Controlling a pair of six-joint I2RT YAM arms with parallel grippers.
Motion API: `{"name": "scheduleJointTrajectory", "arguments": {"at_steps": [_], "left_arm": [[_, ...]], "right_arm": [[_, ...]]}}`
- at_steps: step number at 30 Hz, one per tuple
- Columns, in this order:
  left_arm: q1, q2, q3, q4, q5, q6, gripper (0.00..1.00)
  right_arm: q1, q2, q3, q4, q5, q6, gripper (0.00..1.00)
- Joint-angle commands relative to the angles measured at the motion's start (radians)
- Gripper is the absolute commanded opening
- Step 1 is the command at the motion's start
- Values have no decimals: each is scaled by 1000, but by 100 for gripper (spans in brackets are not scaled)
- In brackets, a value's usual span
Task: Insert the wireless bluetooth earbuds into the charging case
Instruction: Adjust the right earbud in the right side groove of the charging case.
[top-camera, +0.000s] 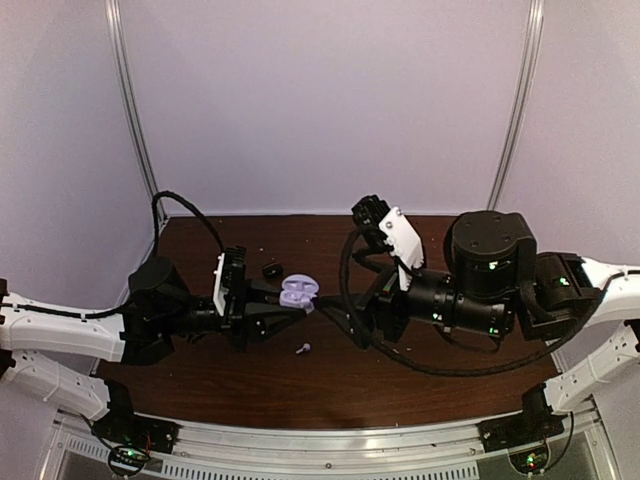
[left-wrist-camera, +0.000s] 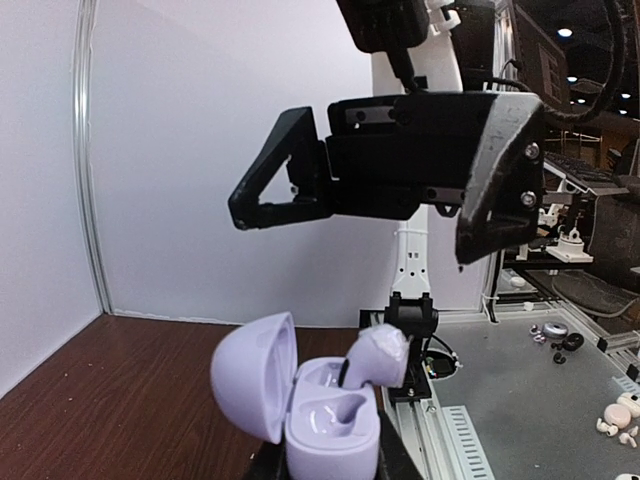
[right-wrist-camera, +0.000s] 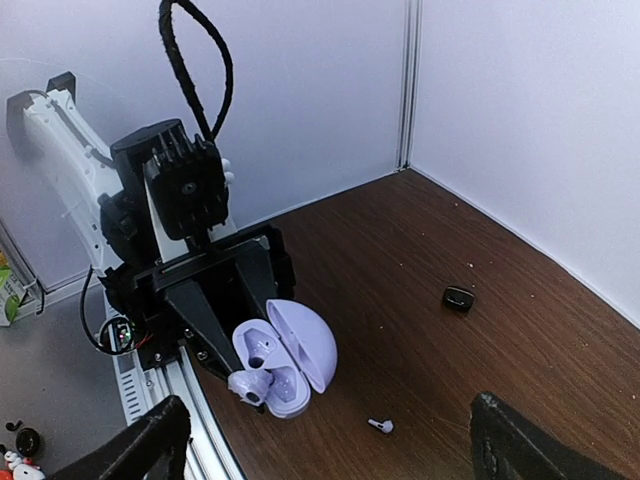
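My left gripper (top-camera: 290, 303) is shut on the base of the lilac charging case (left-wrist-camera: 325, 420), which it holds lid open well above the table. One lilac earbud (left-wrist-camera: 380, 355) sticks up tilted out of one slot of the charging case (right-wrist-camera: 285, 355); the other slot is empty. A small pale earbud with a short stem (right-wrist-camera: 381, 426) lies on the table (top-camera: 420, 380) in front of the case, also seen from above (top-camera: 303, 348). A small black box (right-wrist-camera: 458, 298) lies further back. My right gripper (right-wrist-camera: 335, 450) hangs open above and facing the case, holding nothing.
White walls (top-camera: 330, 100) close the table's back and sides. An aluminium rail (top-camera: 330, 445) runs along the near edge. The right arm's black cable (top-camera: 352, 300) loops close to the case. Small loose parts lie on the grey floor (left-wrist-camera: 520, 400) beyond the table.
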Motion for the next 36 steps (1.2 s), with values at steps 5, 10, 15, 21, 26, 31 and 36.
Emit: {"name": "scheduleJointTrajectory", "arguments": {"at_steps": [5, 10, 15, 21, 26, 31, 36], "left_arm": [[5, -15, 2, 56, 30, -2, 0], [4, -16, 2, 52, 32, 3, 0], [5, -16, 0, 51, 38, 9, 0], [5, -14, 2, 47, 47, 15, 0], [6, -15, 6, 41, 54, 20, 0], [5, -20, 7, 35, 55, 24, 0], [5, -25, 2, 36, 61, 25, 0]], "right_arm": [[-28, 28, 22, 13, -73, 12, 96], [-28, 50, 33, 5, -100, 4, 96], [-40, 48, 32, -2, -87, 7, 95], [-74, 38, 26, -1, -99, 15, 94], [-87, 39, 27, -7, -101, 14, 94], [-96, 44, 30, -21, -98, 16, 94], [-109, 41, 27, -29, -87, 21, 93]]}}
